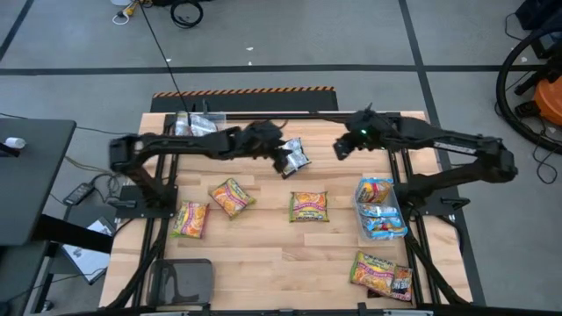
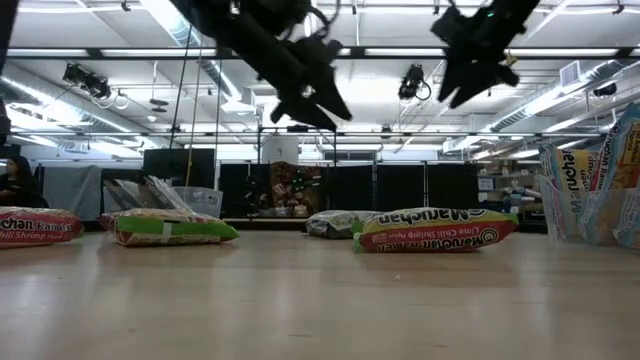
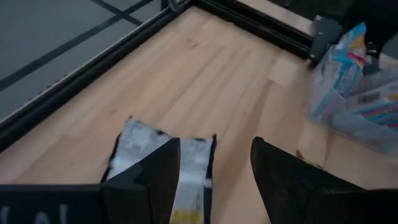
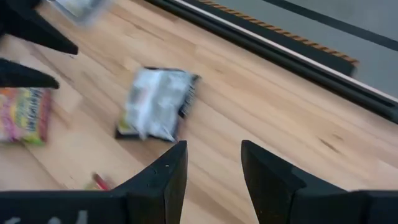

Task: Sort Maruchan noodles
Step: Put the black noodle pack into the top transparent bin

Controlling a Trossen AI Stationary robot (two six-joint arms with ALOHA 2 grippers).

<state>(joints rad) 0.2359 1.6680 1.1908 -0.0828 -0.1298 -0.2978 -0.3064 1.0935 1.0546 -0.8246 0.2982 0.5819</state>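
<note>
my left gripper (image 1: 285,161) hangs spread over the silver-black noodle packet (image 1: 295,155) mid-table at the back, right gripper (image 1: 341,147) spread nearby; it looks light, crinkly, slippery, so I'd pinch an edge

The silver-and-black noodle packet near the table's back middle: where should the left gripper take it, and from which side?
Come from straight above. The silver-and-black packet lies flat and alone on the table, so only its edges offer a bite. Probably pinch across its narrower width near the middle, fingers straddling the two long edges. The left gripper, open, is already over it; the right gripper hangs open beside it.
</note>
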